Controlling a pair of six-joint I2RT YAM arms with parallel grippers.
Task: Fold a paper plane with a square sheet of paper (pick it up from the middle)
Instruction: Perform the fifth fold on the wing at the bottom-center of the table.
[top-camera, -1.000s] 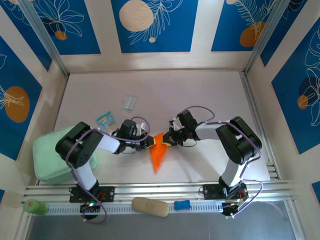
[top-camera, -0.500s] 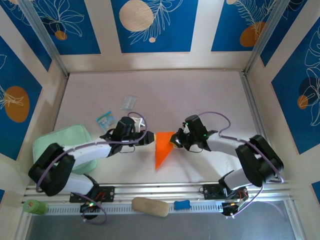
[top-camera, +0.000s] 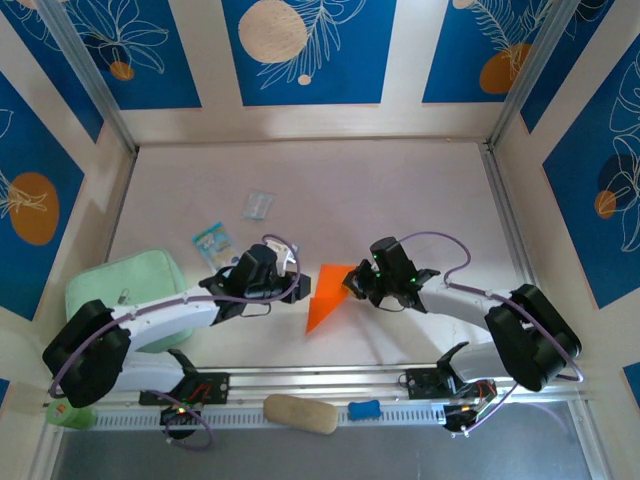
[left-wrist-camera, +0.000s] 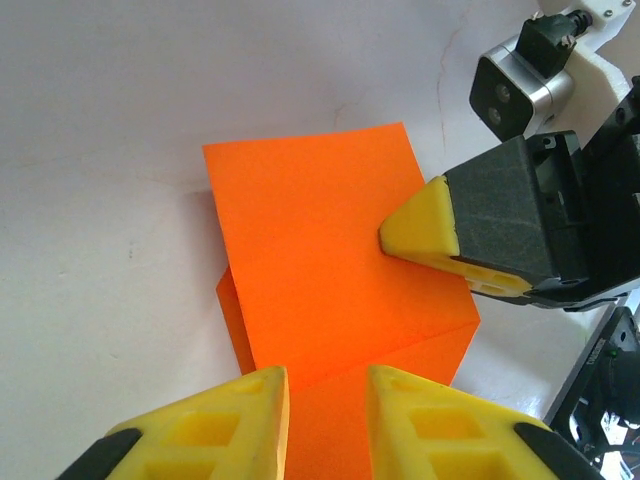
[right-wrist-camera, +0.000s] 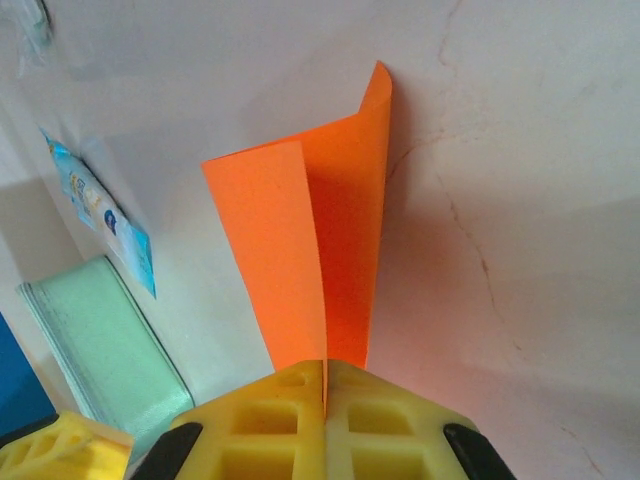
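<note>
The orange sheet of paper (top-camera: 323, 297) is folded into a narrow wedge, a rough paper plane with its point toward the near edge. It stands on edge on the table. My right gripper (top-camera: 350, 283) is shut on its right corner; in the right wrist view the pads (right-wrist-camera: 325, 378) pinch the paper (right-wrist-camera: 312, 250), whose two layers splay apart beyond them. My left gripper (top-camera: 303, 287) sits just left of the paper. In its wrist view the jaws (left-wrist-camera: 328, 388) stand a little open, with the folded paper (left-wrist-camera: 320, 260) showing through the gap and the right fingertip (left-wrist-camera: 420, 225) on its edge.
A blue-and-white packet (top-camera: 210, 240) and a clear wrapper (top-camera: 257, 205) lie behind the left arm. A mint green pad (top-camera: 125, 290) sits at the left. On the front rail rest a tan block (top-camera: 300, 413) and a small blue piece (top-camera: 365, 409).
My left gripper has opened and let go of the paper. Both arms have stretched higher and flatter, and the paper has swung slightly, staying in the right gripper.
</note>
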